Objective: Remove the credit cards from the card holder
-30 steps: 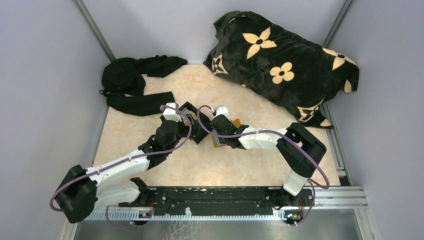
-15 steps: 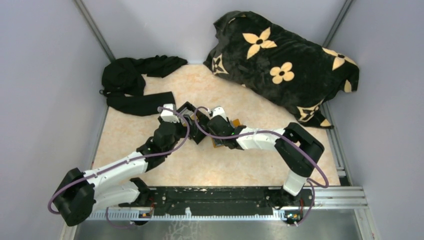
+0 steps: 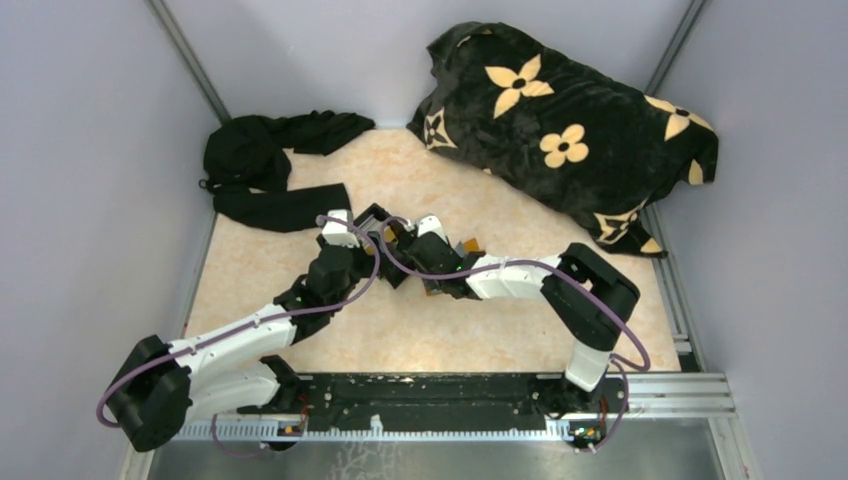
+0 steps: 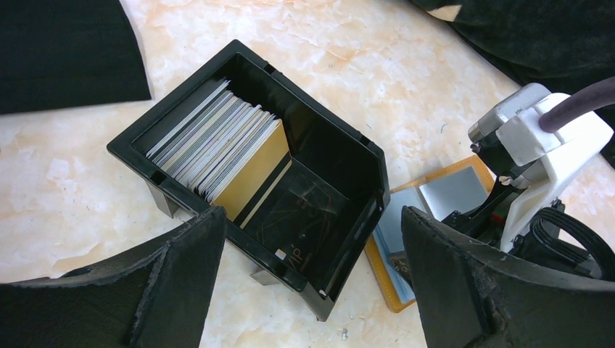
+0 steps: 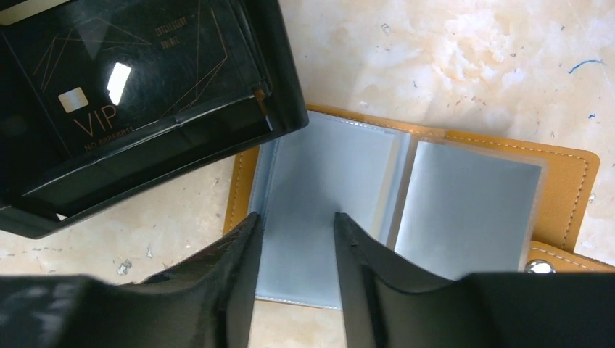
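The orange card holder [image 5: 573, 188] lies open on the table beside a black box [image 5: 283, 87]. Silvery grey credit cards [image 5: 326, 181] sit in its clear sleeves. My right gripper [image 5: 295, 221] hovers low over the left-hand card, its jaws a narrow gap apart with nothing between them. My left gripper [image 4: 310, 214] is wide open and empty above the near corner of the black box [image 4: 330, 116]. The holder [image 4: 384, 279] and its cards [image 4: 450, 192] show to the right of that box. In the top view both grippers, left [image 3: 385, 255] and right [image 3: 425, 265], meet at mid-table, hiding most of the holder [image 3: 470, 245].
The black box holds an upright stack of cards [image 4: 217, 145] and a flat black VIP card [image 5: 94, 109]. A black garment [image 3: 270, 160] lies at the back left. A black flowered blanket [image 3: 570, 130] is piled at the back right. Grey walls close in both sides.
My right arm has shifted left, bringing its gripper closer to the black box over the holder. My left arm has edged slightly left.
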`<state>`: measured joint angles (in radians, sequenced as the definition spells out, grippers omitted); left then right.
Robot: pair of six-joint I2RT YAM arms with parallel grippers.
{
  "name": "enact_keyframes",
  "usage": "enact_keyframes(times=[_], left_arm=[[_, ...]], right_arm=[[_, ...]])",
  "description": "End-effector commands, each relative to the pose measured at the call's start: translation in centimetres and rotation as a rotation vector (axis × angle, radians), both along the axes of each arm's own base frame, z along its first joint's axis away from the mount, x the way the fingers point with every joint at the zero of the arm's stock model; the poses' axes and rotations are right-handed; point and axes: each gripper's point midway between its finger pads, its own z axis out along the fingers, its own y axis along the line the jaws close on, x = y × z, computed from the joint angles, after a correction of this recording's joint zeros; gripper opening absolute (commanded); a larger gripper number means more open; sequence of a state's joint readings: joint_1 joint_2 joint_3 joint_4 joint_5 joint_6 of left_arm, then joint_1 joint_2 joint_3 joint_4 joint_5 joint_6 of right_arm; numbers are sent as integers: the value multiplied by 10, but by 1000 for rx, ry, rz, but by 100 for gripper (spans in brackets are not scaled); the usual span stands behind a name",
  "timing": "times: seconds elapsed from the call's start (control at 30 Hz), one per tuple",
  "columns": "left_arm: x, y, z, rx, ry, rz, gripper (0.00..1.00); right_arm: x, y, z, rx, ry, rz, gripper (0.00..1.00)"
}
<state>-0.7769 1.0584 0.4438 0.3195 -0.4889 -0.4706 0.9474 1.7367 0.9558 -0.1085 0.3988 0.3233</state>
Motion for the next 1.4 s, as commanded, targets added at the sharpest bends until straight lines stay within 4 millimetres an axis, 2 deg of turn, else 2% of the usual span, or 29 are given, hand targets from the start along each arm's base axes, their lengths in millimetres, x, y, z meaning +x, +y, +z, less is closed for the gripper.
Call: enact_keyframes(times=[0.0, 0.1, 0.3, 0.47, 0.6, 0.7, 0.93, 1.07, 1.23, 1.37], left_arm=[[1, -1, 3, -12, -19, -5, 95], [1, -2, 4, -16, -20, -11, 95], [0, -3, 4, -18, -19, -15, 95], [0, -3, 6, -23, -23, -18, 95], [-1, -4, 7, -27, -22, -24, 95], [-1, -6, 7, -31, -21, -33, 95], [-2, -17, 5, -43, -12, -82, 95], [-4, -31, 2, -50, 3, -145, 95], [-8, -59, 2, -94, 20, -261, 95], [-3, -78, 0, -92, 35, -293, 91]], right_arm=[[-2, 6, 0, 5, -3, 7, 36], [-3, 5, -1, 11, 0, -2, 20], [-5, 6, -3, 25, 14, -13, 0], [-4, 7, 2, 51, 9, -30, 0], [-3, 12, 22, 141, -1, -31, 0], [-1, 15, 45, 269, 3, -32, 0], [7, -6, 60, 422, 22, -79, 0], [9, -16, 62, 458, 28, -117, 0], [7, -26, 61, 521, 49, -160, 0], [5, -35, 58, 555, 58, -197, 0]])
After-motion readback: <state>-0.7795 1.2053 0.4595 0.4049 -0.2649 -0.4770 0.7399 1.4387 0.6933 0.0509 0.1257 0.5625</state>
